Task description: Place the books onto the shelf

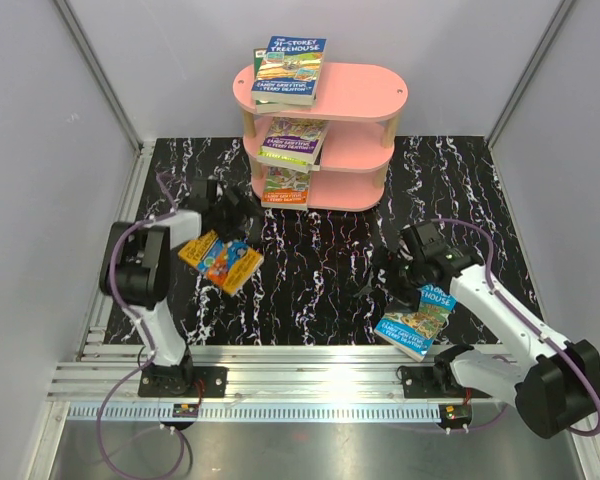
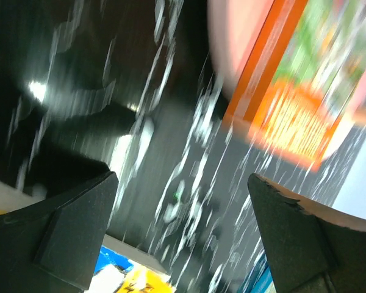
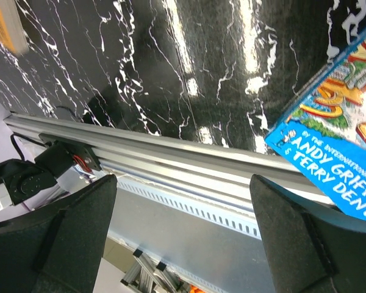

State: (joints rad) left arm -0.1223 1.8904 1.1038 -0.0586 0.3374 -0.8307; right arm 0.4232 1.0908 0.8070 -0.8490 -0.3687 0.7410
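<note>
Top external: left gripper [image 1: 238, 216], jaws spread, hangs beside the orange book [image 1: 220, 263].

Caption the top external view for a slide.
Books on all three pink shelf tiers; others on table near open left gripper and right gripper.

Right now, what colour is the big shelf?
The shelf is pink with pale wooden edges. It shows best in the top external view.

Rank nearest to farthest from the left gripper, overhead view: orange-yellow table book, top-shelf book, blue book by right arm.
1. Orange-yellow paperback, beside the left gripper.
2. Blue shelf-top paperback, on pink shelf, behind.
3. Blue table paperback, by right arm.
</note>
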